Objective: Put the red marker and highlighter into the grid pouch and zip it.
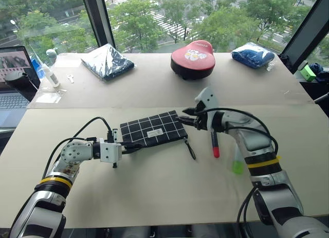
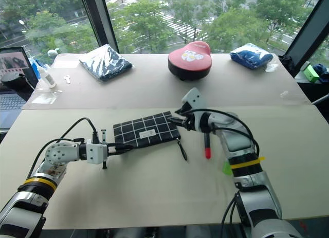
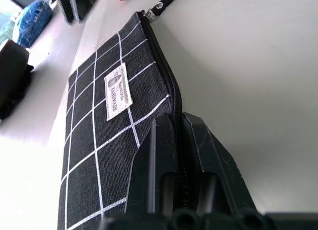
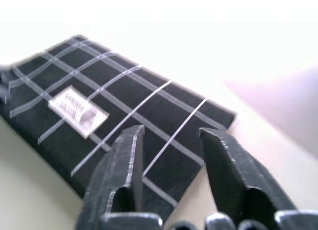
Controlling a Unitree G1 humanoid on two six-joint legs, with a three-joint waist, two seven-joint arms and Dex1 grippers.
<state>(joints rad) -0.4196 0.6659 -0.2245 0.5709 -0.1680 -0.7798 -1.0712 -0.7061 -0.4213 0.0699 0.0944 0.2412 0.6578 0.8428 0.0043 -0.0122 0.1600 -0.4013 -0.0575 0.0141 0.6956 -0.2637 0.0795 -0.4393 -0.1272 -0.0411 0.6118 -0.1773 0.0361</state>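
The grid pouch [image 1: 153,129] lies flat on the table, label up. Its black pull cord [image 1: 189,148] trails off the right end. My left gripper [image 1: 128,144] is shut on the pouch's near left edge; in the left wrist view its fingers [image 3: 161,160] pinch the zipper seam. My right gripper [image 1: 186,117] hovers open just above the pouch's right end, with nothing between its fingers [image 4: 126,160]. To the right of the pouch lies the red marker [image 1: 214,143], red end toward me. The highlighter [image 1: 237,165] lies further right, partly hidden behind my right forearm.
Along the back of the table are a dark blue plastic-wrapped bundle [image 1: 108,60], a red-topped black case [image 1: 194,58] and a blue wrapped bundle [image 1: 253,55]. A laptop [image 1: 13,78] and a bottle [image 1: 49,73] stand at the far left.
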